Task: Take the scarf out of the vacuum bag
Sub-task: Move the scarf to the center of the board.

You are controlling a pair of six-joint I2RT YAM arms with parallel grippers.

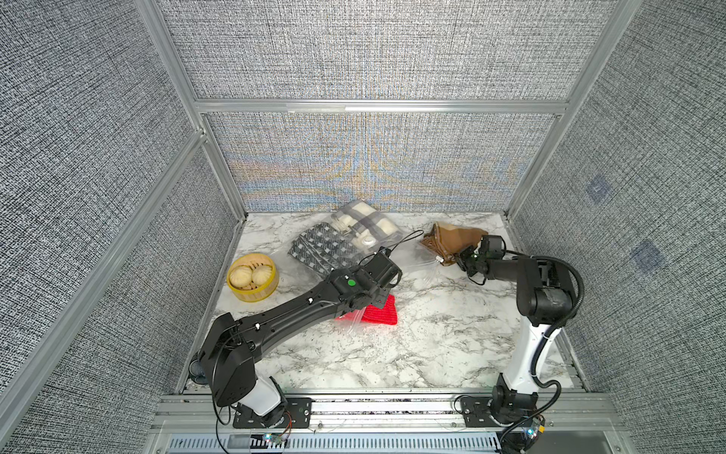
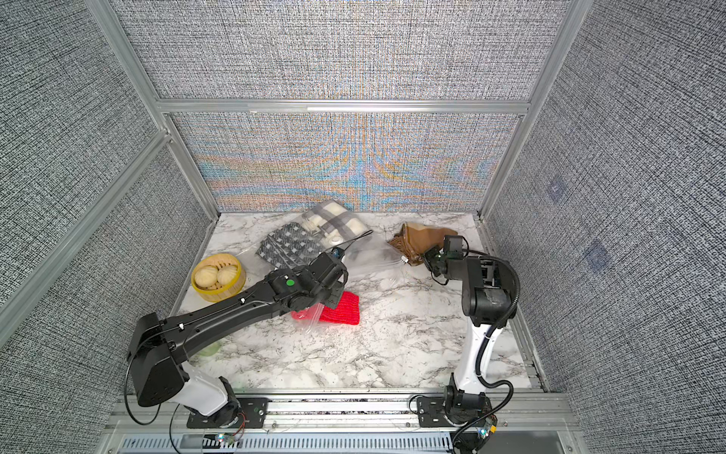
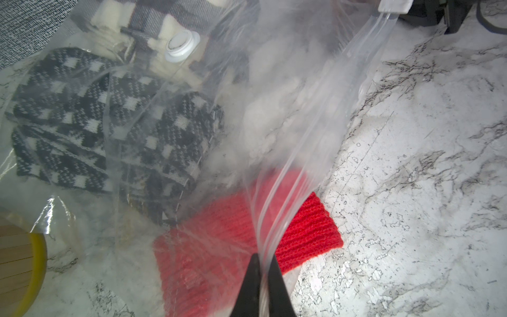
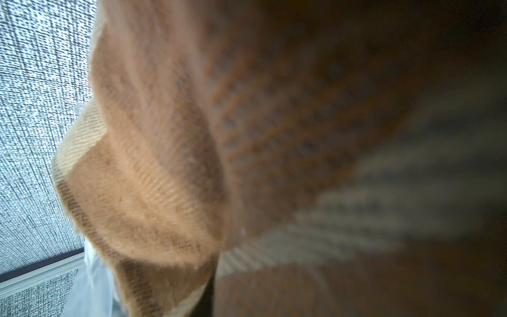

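Only my left wrist view shows the left fingers (image 3: 250,285) pinching the zip edge of the vacuum bag (image 3: 277,104). The right wrist view is blurred tan scarf (image 4: 153,164); whether the right fingers (image 1: 465,262) hold it I cannot tell. In both top views the bag lies far-centre on the marble desk (image 1: 432,334), scarf seemingly outside it, grey woven walls (image 1: 373,51) around.

clear crinkly vacuum bag (image 1: 412,261) has one edge held up; tan scarf (image 1: 451,238) seemingly outside its mouth.

The brown scarf (image 4: 153,170) fills the right wrist view, mostly blurred and cut off.
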